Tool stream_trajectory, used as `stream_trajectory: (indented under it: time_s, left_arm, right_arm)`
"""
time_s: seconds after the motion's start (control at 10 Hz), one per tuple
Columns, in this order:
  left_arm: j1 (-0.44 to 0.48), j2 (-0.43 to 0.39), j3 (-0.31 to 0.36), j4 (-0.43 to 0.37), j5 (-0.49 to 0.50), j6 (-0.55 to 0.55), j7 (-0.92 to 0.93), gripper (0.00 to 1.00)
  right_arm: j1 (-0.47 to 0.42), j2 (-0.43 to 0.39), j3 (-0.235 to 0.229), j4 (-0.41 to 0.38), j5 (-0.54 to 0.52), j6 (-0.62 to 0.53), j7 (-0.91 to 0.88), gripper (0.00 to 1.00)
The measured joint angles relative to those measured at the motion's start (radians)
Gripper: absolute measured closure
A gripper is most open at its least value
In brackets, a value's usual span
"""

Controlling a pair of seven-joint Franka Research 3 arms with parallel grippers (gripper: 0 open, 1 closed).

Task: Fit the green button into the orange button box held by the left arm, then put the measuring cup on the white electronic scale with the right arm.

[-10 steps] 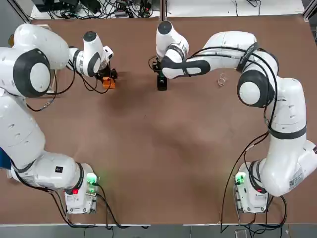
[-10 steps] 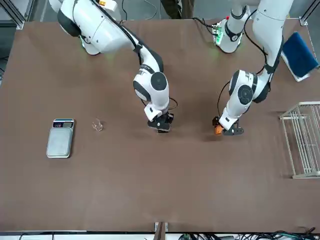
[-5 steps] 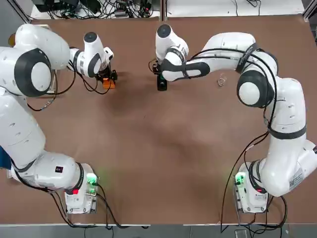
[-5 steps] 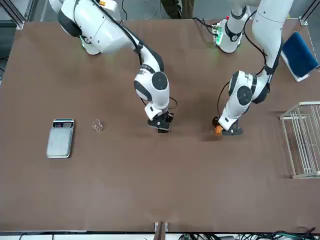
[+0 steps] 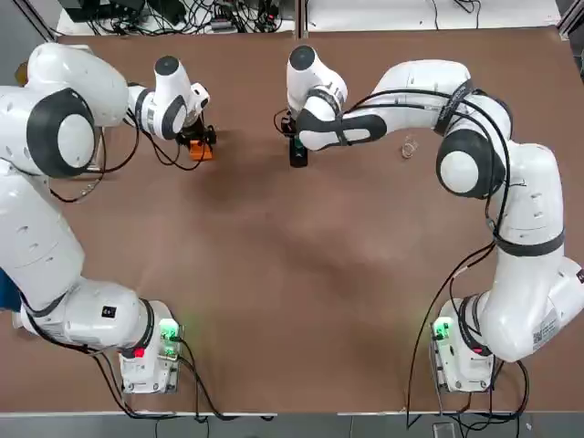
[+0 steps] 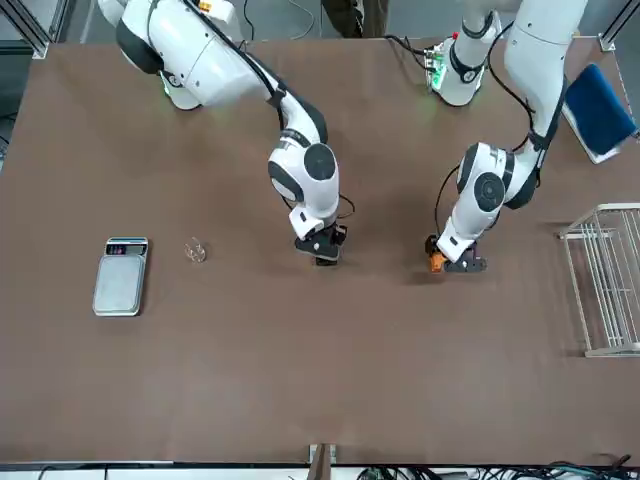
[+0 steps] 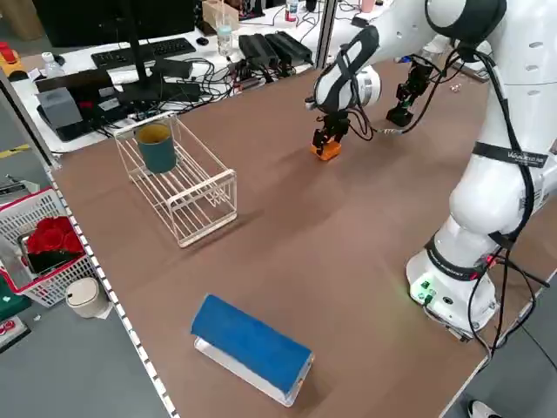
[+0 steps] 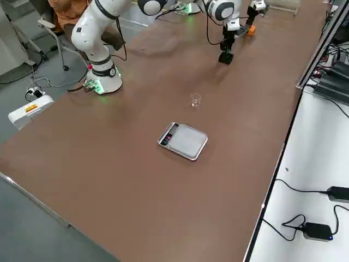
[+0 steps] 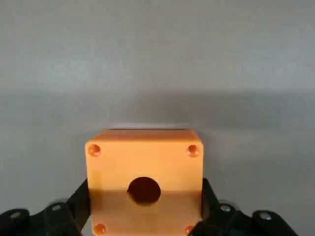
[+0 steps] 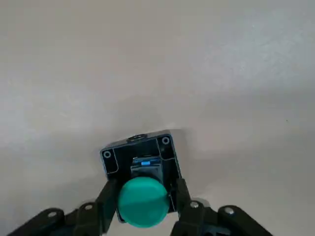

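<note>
The orange button box (image 9: 144, 162) rests on the table at the far left, round hole facing up. My left gripper (image 5: 198, 144) is shut on it, one finger (image 9: 78, 201) pressed to each side. It also shows in the front view as the orange box (image 6: 436, 261). At the far middle, the green button (image 10: 142, 201) stands cap up on its black body. My right gripper (image 5: 298, 157) is down over it, fingers (image 10: 108, 196) on either side of the cap. The clear measuring cup (image 6: 195, 250) stands alone to the right, beside the white electronic scale (image 6: 120, 278).
A white wire rack (image 7: 178, 187) holding a teal cup (image 7: 157, 148) stands at the table's left edge. A blue-topped block (image 7: 252, 344) lies nearer the robot on that side. Cables and equipment line the bench beyond the far edge.
Both wrists have shifted only very slightly. The orange box, the button, the cup and the scale stay where they were.
</note>
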Motion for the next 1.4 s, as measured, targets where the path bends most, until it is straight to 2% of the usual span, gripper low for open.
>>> stream_trajectory:
  time_s: [0.1,0.2,0.3,0.5,0.6,0.8,1.1,1.2,1.4]
  left_arm:
    - [0.001,-0.001,0.000,0.026,0.000,-0.024,-0.001,0.13]
    - [0.002,-0.003,0.000,0.067,0.000,-0.078,-0.002,0.13]
    - [0.002,-0.010,0.000,0.124,0.000,-0.161,-0.002,0.13]
    - [0.000,-0.023,-0.013,0.248,-0.047,-0.293,-0.003,0.13]
    - [-0.002,-0.025,-0.029,0.295,-0.064,-0.337,-0.003,0.13]
    - [-0.007,-0.025,-0.084,0.351,-0.076,-0.389,-0.014,0.13]
    - [-0.059,-0.012,-0.155,0.464,-0.081,-0.487,-0.103,0.13]
    - [-0.111,0.016,-0.158,0.520,-0.081,-0.519,-0.153,0.13]
    - [-0.230,0.105,-0.158,0.639,-0.081,-0.565,-0.253,0.13]
  right_arm:
    - [0.000,0.000,0.000,0.000,0.000,0.000,0.001,0.42]
    - [0.000,0.000,0.000,0.000,0.000,0.000,0.001,0.35]
    - [0.000,-0.001,0.000,0.001,0.000,0.000,0.002,0.32]
    - [-0.004,-0.010,0.000,0.010,0.000,-0.014,0.005,0.08]
    - [-0.018,-0.027,0.006,0.016,0.000,-0.050,0.005,0.00]
    - [-0.082,-0.107,0.043,-0.006,0.000,-0.127,-0.006,0.00]
    - [-0.202,-0.315,0.051,-0.178,0.049,-0.141,-0.127,0.00]
    - [-0.228,-0.386,0.019,-0.223,0.121,-0.147,-0.208,0.00]
    - [-0.243,-0.536,-0.124,-0.271,0.286,-0.200,-0.436,0.00]
